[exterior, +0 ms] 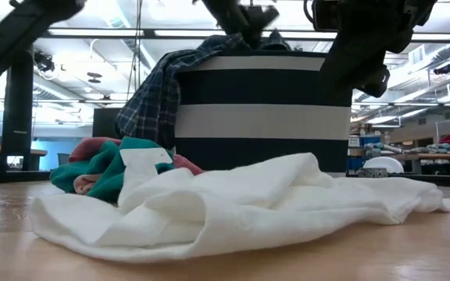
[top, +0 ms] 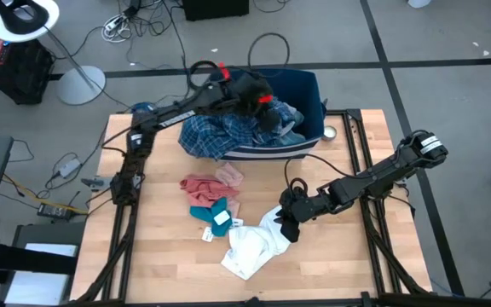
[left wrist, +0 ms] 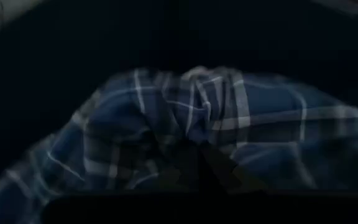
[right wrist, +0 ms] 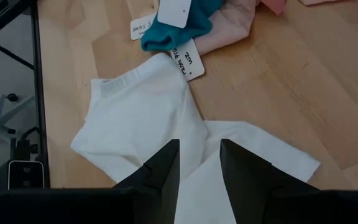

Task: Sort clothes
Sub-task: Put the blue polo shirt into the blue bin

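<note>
Your right gripper (top: 289, 223) sits at lower centre of the high view, fingers parted, grasping nothing, above the white garment (top: 250, 249). Your left gripper (top: 267, 107), clenched, is inside the bin (top: 307, 83) at upper centre, over the plaid shirt (top: 216, 132). The teal garment (top: 207, 211) and salmon garment (top: 201, 186) lie mid-table.

Plaid shirt (top: 210, 135) crumpled in the bin, part draped over its near wall, light blue garment (top: 290, 113) bunched beside it inside. Salmon pink piece (top: 203, 188) and pale pink piece (top: 229, 176) lie crumpled on the table, touching; teal piece (top: 209, 211) just beside, with paper tags. White garment (top: 256, 245) spread flat, wrinkled, nearest the front edge.
</note>
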